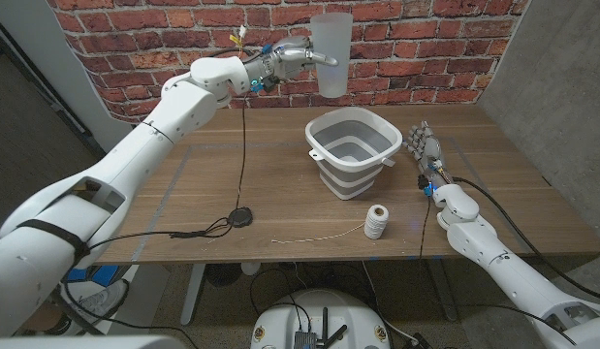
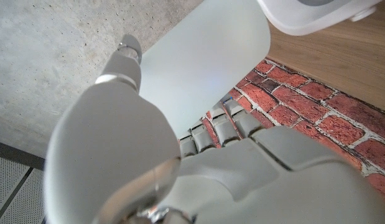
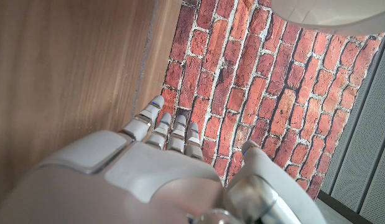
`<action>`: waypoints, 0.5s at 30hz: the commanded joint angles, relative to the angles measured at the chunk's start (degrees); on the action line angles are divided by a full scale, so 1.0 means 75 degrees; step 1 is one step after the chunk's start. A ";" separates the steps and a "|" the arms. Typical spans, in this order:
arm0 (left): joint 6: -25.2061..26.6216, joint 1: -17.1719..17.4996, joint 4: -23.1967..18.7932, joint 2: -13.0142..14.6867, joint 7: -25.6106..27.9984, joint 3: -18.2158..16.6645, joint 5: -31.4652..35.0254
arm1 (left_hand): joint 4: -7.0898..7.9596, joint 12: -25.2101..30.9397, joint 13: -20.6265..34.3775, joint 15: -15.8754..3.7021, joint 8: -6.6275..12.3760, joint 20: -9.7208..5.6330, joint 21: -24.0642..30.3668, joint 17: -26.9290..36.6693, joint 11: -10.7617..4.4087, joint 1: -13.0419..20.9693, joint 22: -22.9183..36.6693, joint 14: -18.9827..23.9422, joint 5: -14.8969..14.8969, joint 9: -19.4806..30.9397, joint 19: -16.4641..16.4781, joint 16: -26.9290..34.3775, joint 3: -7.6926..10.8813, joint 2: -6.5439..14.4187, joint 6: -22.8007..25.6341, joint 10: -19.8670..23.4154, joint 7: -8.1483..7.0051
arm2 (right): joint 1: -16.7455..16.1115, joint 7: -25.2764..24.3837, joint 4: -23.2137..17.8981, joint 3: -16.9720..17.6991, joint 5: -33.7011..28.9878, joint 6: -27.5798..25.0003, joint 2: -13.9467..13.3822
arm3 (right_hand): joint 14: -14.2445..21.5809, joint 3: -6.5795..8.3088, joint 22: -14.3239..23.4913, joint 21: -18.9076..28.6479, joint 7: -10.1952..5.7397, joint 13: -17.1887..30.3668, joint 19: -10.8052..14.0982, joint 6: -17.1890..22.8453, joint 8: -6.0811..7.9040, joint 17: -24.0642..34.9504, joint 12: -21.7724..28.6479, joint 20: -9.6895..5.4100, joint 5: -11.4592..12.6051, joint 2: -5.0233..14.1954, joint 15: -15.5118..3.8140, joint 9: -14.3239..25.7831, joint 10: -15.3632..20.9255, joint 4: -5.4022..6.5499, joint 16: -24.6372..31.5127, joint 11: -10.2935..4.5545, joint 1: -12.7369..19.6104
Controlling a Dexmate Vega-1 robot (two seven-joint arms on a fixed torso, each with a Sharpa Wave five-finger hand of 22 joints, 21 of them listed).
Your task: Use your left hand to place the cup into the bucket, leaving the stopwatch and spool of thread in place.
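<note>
The robot's left hand (image 1: 285, 56) grips a frosted, see-through cup (image 1: 331, 54) high above the wooden table (image 1: 193, 165), in front of the red brick wall (image 1: 144, 48); the cup stands roughly upright in the grasp, its open mouth up, with the fingers wrapped around one side and the thumb against the other. In the left wrist view the cup (image 2: 204, 62) stands between the thumb (image 2: 120, 59) and the curled fingers (image 2: 223, 127), and a rim of the bucket (image 2: 316, 15) shows beyond it. The grey-and-white bucket (image 1: 350, 150) stands on the table below the held cup and slightly toward the robot from it, well apart from the cup, open side up. The right hand (image 1: 426, 150) holds nothing; it stands at the table just beside the bucket, on the bucket's far side from the left arm, with its fingers straight and close together, as the right wrist view also shows (image 3: 161, 127). A spool of thread (image 1: 377, 222) stands upright on the table on the robot's side of the bucket, between the two arms, with a loose strand trailing from it toward the left arm's side. A black stopwatch (image 1: 240, 216) with its cord lies on the table well below the raised left hand, near the front edge.
</note>
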 commanded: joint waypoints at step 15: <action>0.0200 -0.1636 0.1667 -0.0991 -0.1679 0.1186 0.0797 | 0.0028 -0.0013 0.0069 -0.1334 0.0074 -0.0723 0.0057 -0.0033 -0.0074 0.0518 0.0019 0.0047 0.0096 0.0005 0.0092 -0.0057 0.0034 0.0893 0.0123 0.0162 0.0013 | -0.0123 0.0115 0.0144 0.0065 0.0182 0.0169 0.0099 | 0.0036 0.0017 0.0034 0.0059 0.0024 0.0017 -0.0007 0.0107 0.0023 0.0035 0.0063 0.0031 -0.0020 0.0458 0.0011 0.0039 0.0070 -0.0043 0.0058 -0.0018 0.0055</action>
